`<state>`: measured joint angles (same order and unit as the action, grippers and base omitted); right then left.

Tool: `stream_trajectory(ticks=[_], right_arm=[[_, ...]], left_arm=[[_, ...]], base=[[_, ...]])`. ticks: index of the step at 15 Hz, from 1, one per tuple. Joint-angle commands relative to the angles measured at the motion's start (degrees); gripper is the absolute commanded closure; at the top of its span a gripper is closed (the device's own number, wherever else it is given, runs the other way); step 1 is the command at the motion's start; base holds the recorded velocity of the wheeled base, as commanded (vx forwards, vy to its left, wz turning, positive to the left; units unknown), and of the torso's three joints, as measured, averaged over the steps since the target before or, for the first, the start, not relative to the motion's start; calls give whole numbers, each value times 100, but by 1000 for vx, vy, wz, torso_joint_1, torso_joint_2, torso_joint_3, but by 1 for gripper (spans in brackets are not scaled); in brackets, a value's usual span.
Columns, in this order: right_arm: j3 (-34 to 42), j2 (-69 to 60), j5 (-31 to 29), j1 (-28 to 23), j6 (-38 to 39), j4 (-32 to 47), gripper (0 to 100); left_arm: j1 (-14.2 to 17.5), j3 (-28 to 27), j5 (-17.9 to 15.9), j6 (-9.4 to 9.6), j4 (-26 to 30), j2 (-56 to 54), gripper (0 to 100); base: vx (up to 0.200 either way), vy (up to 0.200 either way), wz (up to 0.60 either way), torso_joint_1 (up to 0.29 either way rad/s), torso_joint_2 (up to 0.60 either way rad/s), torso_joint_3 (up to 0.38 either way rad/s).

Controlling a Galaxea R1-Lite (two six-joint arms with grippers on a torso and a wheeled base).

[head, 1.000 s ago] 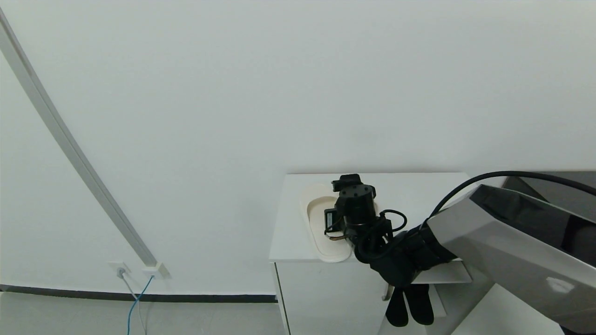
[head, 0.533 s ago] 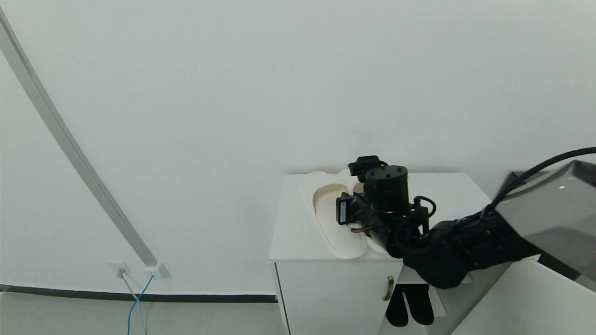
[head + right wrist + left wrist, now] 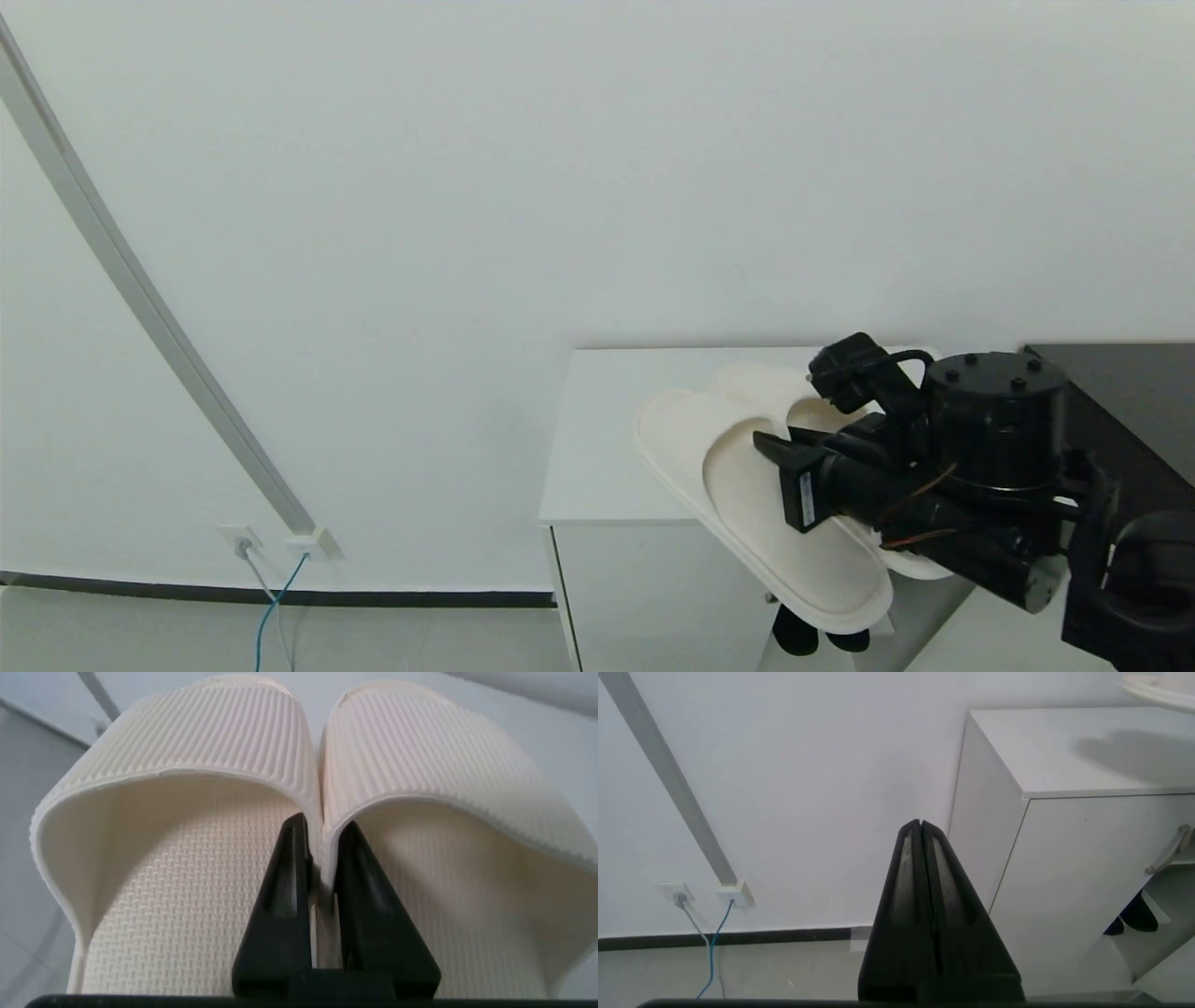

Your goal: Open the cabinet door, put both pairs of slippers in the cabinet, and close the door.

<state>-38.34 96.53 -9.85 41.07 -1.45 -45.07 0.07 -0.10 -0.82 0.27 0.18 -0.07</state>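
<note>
— What's farthest left?
— A socket (image 3: 241, 539) low down, with a blue cable (image 3: 275, 611) hanging from it. My left gripper (image 3: 922, 896) is on that side too, well apart from the cabinet (image 3: 597, 448). Its jaws are pressed flat together with nothing between them.

— And the cabinet?
— It's white and plain. A black pair (image 3: 822, 639) shows in the opening below its front edge.

— Where's the cream pair?
— The cream slippers (image 3: 784, 504) are in my right gripper (image 3: 320, 873). They tilt over the right part of the cabinet, side by side, and the lower end juts past the front edge. The jaws stand narrow, pinching the two inner edges where the slippers meet.

— How do they look?
— The straps (image 3: 234, 737) are broad and ribbed, and the insoles (image 3: 177, 915) have a fine woven-looking pattern. Each slipper has a thick rounded rim.
</note>
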Motion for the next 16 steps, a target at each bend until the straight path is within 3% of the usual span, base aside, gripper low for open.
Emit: stream_trajectory(ticks=[1, 4, 16], right_arm=[[424, -204, 53, -29, -242, -477, 100], [485, 7, 80, -11, -242, -837, 100], [644, -2, 168, 94, -224, -837, 100]], left_arm=[[1, 1, 3, -9, -1, 7, 100], [1, 1, 3, -27, -1, 7, 100], [1, 1, 3, -44, -1, 7, 100]], base=[[0, 0, 0, 0, 0, 0], [0, 0, 0, 0, 0, 0], [-183, 0, 0, 2, 3, 3]])
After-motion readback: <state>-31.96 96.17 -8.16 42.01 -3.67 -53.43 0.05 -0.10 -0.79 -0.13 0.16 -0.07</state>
